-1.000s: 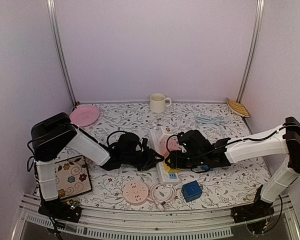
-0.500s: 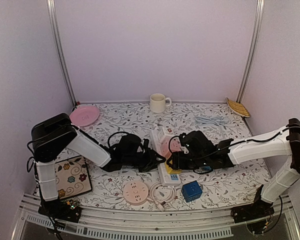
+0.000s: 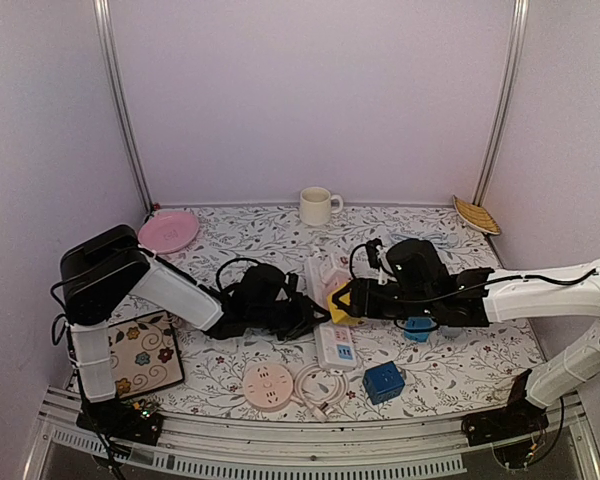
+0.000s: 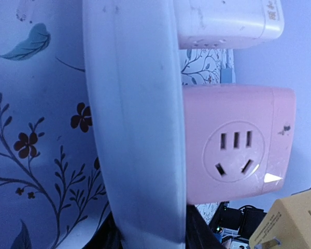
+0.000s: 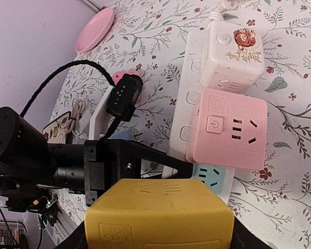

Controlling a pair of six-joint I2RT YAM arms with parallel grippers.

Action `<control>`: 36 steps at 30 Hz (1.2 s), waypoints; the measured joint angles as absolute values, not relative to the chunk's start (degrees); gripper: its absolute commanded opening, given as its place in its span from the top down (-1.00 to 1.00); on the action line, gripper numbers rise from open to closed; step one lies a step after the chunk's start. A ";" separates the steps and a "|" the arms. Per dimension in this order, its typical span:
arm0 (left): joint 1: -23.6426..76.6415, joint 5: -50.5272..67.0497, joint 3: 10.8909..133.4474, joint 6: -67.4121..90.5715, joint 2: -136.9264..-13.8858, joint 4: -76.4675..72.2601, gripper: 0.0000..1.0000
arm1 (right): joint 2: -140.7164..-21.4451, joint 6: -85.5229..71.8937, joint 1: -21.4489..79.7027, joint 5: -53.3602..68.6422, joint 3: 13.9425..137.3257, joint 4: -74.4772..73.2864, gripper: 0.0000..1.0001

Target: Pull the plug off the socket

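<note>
Fingers of both arms were closed on something. The right fingers (image 3: 354, 297) pinched the yellow plug (image 5: 160, 212) by its sides and held it off the power strip (image 5: 189, 104), just above the strip's near half. From the left wrist, the plug's bare prongs showed in the air, touching nothing. The left fingers (image 5: 150, 155) clamped the top and underside of the strip, which was held up off the flowered counter (image 3: 460, 365). A pale blue socket face (image 5: 210, 176) sat uncovered on the strip below the plug. Beyond it, a pink adapter (image 5: 230, 129) and then a white adapter (image 5: 233, 52) were seated in the strip. A blue cube (image 3: 383, 381) lay on the counter near the strip's front end, and a mug (image 3: 317, 205) stood well apart at the back.
</note>
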State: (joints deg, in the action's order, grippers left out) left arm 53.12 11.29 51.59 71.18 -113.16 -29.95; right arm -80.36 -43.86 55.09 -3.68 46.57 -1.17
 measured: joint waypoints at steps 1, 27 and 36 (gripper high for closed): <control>53.12 11.27 51.59 71.13 -113.12 -29.91 1.00 | -80.36 -43.72 55.09 -3.68 46.57 -1.02 0.77; 50.04 11.51 49.95 63.57 -106.32 -21.74 1.00 | -81.12 -42.54 42.22 1.58 40.64 -0.12 0.51; 50.00 11.57 49.36 62.35 -105.21 -21.06 1.00 | -89.01 -42.63 41.93 5.89 40.45 3.31 0.18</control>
State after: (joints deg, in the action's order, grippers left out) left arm 50.00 11.57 49.36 62.35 -105.21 -21.06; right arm -89.01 -42.63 41.93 5.89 40.45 3.31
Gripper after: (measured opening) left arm 0.301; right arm 0.625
